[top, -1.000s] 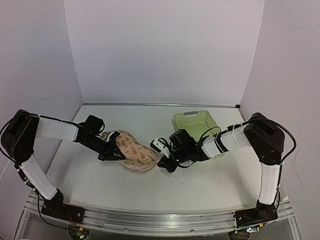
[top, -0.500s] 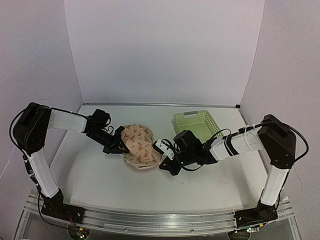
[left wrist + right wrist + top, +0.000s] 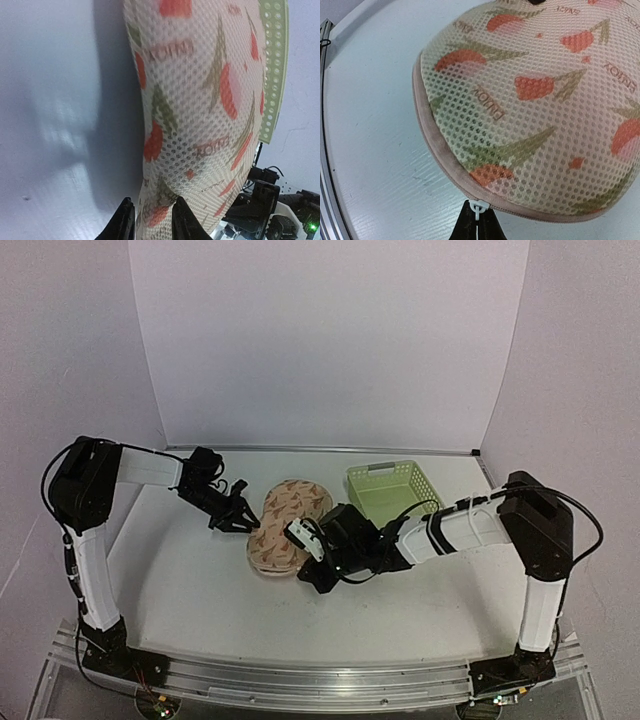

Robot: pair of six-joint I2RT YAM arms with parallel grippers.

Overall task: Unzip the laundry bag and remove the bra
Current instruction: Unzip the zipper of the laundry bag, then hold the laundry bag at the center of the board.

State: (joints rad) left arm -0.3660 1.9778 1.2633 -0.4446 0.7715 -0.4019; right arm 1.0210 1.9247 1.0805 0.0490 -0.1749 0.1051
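The laundry bag (image 3: 284, 523) lies on the white table, beige-pink mesh with orange-red leaf prints, its zipper closed along the edge. My left gripper (image 3: 243, 518) is at its left edge. In the left wrist view the gripper (image 3: 153, 201) is opening, with the bag's edge loose between its parted jaws. My right gripper (image 3: 298, 552) is at the bag's near right edge. In the right wrist view it (image 3: 477, 216) is shut on the white zipper pull (image 3: 478, 209) at the bag's seam (image 3: 445, 172). The bra is hidden.
A pale green mesh basket (image 3: 392, 490) stands just right of the bag, behind my right arm; its rim shows in the left wrist view (image 3: 275, 60). White walls close off the back and sides. The table's front rail runs near the arm bases.
The bag went from bunched up to lying stretched out. My left gripper moved back and right with the bag's edge. My right gripper moved left along the near edge.
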